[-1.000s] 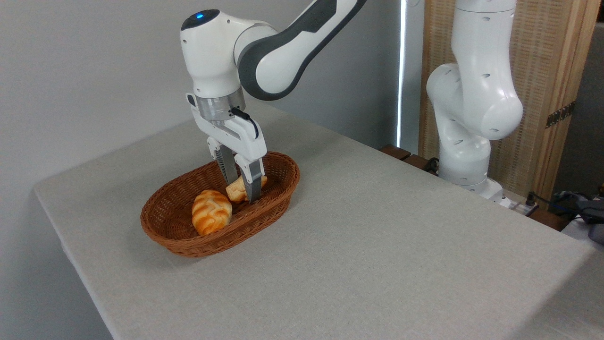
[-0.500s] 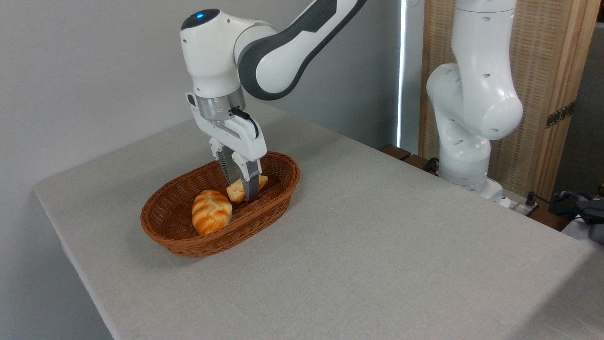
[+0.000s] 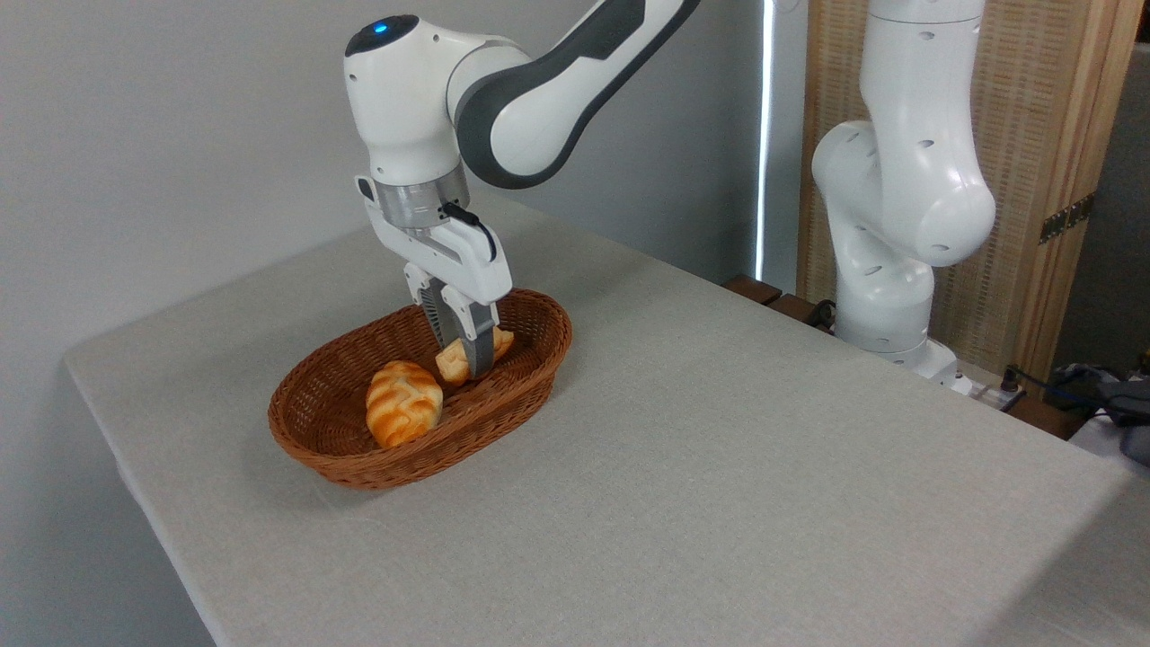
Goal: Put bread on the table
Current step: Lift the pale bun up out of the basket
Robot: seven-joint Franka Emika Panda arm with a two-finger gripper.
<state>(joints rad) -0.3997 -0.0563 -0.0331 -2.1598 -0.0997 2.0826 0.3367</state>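
pale tan and lumpy, the bread [image 3: 460, 358] sits inside the wicker basket [image 3: 359, 467], toward its far right end, with one knobbly end poking out to the right of the gripper's near finger and the tan face showing to the left of it. the gripper [image 3: 470, 350] comes straight down from above, its two grey fingers [image 3: 481, 346] drawn close together with the roll pinched between them, so the jaws are clenched on the bread; whether the roll rests on the basket floor or hangs just clear of it cannot be told from this angle. just beside it, to the front left and apart from the fingers, lies a smooth golden-orange bun [image 3: 403, 403] with pale stripes, resting on the basket's bottom. the basket is a brown oval, standing on the table [image 3: 719, 467], whose light grey-beige cloth stretches wide to the right and front. the white and grey arm [image 3: 503, 99] reaches in from the upper right, a blue light glowing on its top joint, and its base column [image 3: 898, 198] stands at the table's far right edge before a slatted wooden screen [image 3: 1042, 135]
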